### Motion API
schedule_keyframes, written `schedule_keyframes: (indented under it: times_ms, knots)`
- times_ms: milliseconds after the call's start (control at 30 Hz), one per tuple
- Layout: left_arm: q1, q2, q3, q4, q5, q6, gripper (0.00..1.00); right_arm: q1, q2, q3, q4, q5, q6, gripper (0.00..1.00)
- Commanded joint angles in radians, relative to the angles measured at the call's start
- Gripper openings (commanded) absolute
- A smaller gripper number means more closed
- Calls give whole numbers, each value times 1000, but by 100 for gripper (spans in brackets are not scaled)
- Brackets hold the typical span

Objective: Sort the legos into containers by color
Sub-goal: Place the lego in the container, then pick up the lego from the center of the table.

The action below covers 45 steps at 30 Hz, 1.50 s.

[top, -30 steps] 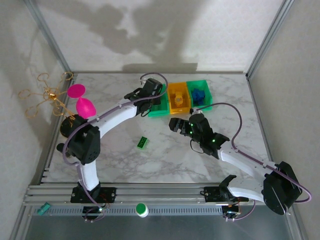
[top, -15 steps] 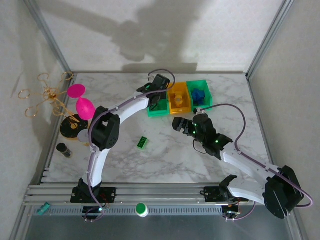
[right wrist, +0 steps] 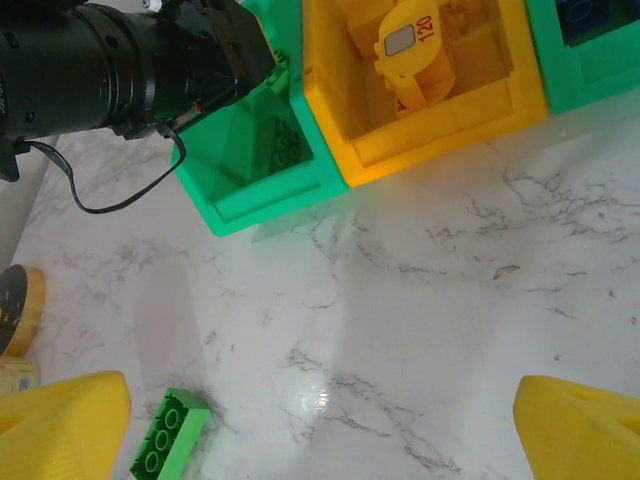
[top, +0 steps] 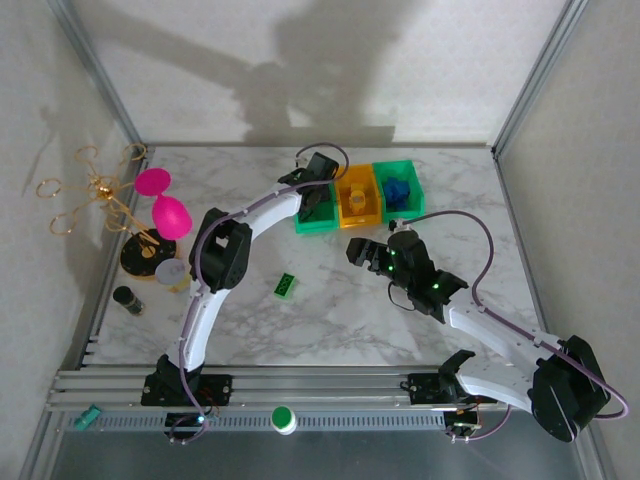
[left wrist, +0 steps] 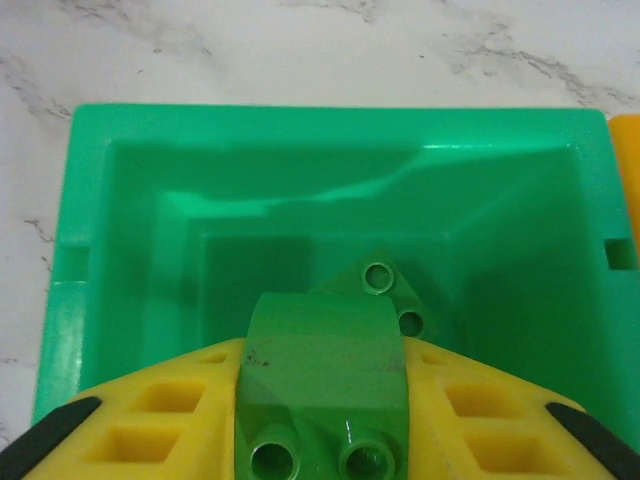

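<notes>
My left gripper (top: pixel 312 192) hangs over the left green container (top: pixel 316 224), opening around a green lego (left wrist: pixel 325 370) that sits between its yellow fingers (left wrist: pixel 150 425). Another green lego (left wrist: pixel 388 287) lies on that bin's floor, below the rim (left wrist: pixel 330 122). The yellow-orange container (top: pixel 358 196) holds yellow legos (right wrist: pixel 415 55), and the right green container (top: pixel 400 190) holds blue ones. A loose green lego (top: pixel 285 286) lies on the marble, and is at the lower left (right wrist: pixel 170 442) in the right wrist view. My right gripper (top: pixel 358 250) hovers open above bare table (right wrist: pixel 320 430), right of that lego.
Two pink goblets (top: pixel 160 200) and a gold wire stand (top: pixel 95 190) crowd the table's left edge, with a small dark bottle (top: pixel 127 298) nearer me. A green-capped object (top: pixel 284 418) rests on the front rail. Bare marble lies between the bins and the arm bases.
My left arm has come down lower, bringing the green lego down over the left green bin. The right arm has drifted slightly right, jaws still wide.
</notes>
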Motion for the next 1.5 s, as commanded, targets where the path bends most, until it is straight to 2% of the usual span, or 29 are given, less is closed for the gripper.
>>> schedule_keyframes:
  times_ms: [0, 333, 600, 867, 967, 1100, 1300, 1467]
  knots:
    - [2, 7, 35, -30, 2, 8, 37, -7, -8, -7, -3, 20, 7, 99]
    - [2, -67, 6, -32, 5, 5, 48, -7, 2, 9, -2, 12, 4, 99]
    - [-1, -225, -67, -20, 26, -22, 48, -7, 2, 7, 7, -2, 4, 99]
    - [-27, -517, -396, 37, 74, -45, 48, 3, 5, 8, -11, -50, -12, 99]
    - [-62, -660, -565, 27, 26, -53, 48, 34, 8, -7, -25, -43, -12, 99]
    - [-79, -829, -797, 29, 65, -66, 49, 91, 32, -28, -34, -43, -3, 99]
    - [-121, -930, -1013, -18, 115, -66, 53, 143, 51, -72, 17, -52, 36, 99]
    - [-148, -923, -1147, 77, 223, -77, 59, 146, 64, -84, 28, -40, 48, 99]
